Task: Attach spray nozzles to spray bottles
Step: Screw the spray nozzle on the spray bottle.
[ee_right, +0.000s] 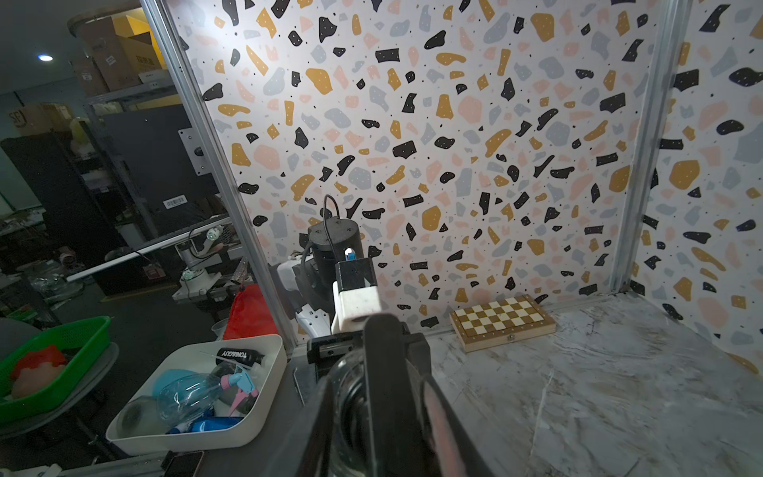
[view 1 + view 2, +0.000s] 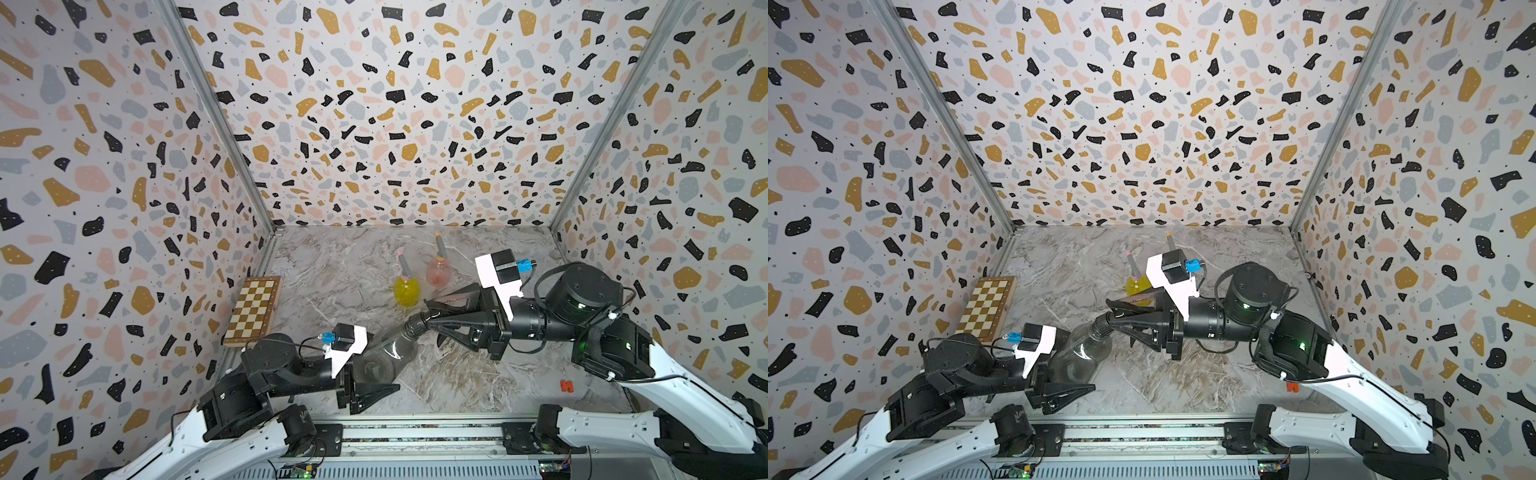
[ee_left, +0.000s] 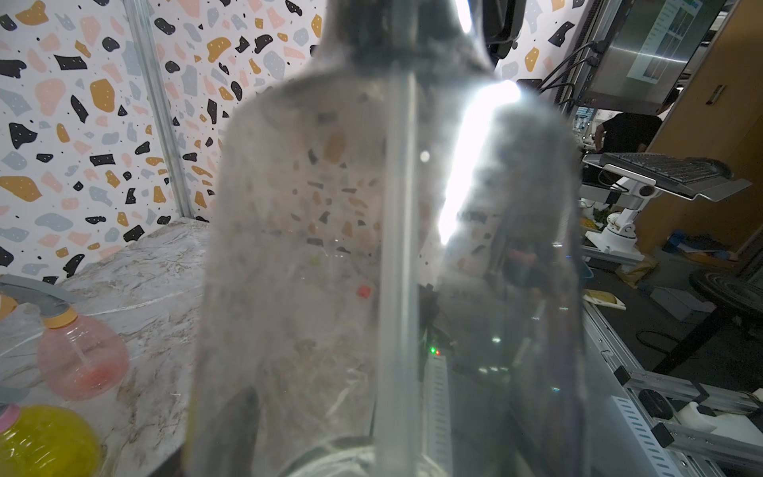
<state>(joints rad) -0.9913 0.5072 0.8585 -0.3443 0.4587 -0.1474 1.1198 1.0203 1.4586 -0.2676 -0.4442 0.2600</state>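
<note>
My left gripper (image 2: pixel 380 370) is shut on the belly of the smoky grey spray bottle (image 2: pixel 384 353), which it holds tilted above the table with its neck pointing at the right arm. A black spray nozzle (image 2: pixel 417 324) sits at that neck, and my right gripper (image 2: pixel 424 318) is closing on it. In the left wrist view the nozzle's dip tube (image 3: pixel 398 247) runs down inside the grey bottle (image 3: pixel 309 247). Further back stand the yellow bottle (image 2: pixel 406 291), wearing a grey nozzle with a pink trigger (image 2: pixel 404 266), and the pink bottle (image 2: pixel 437 272), wearing a grey nozzle with an orange trigger (image 2: pixel 440 249).
A folded chessboard (image 2: pixel 253 311) lies by the left wall. A small red block (image 2: pixel 566 386) lies near the front right, under the right arm. A metal rail (image 2: pixel 415 432) runs along the table's front edge. Outside the cell, a white bin (image 1: pixel 264 404) holds other bottles.
</note>
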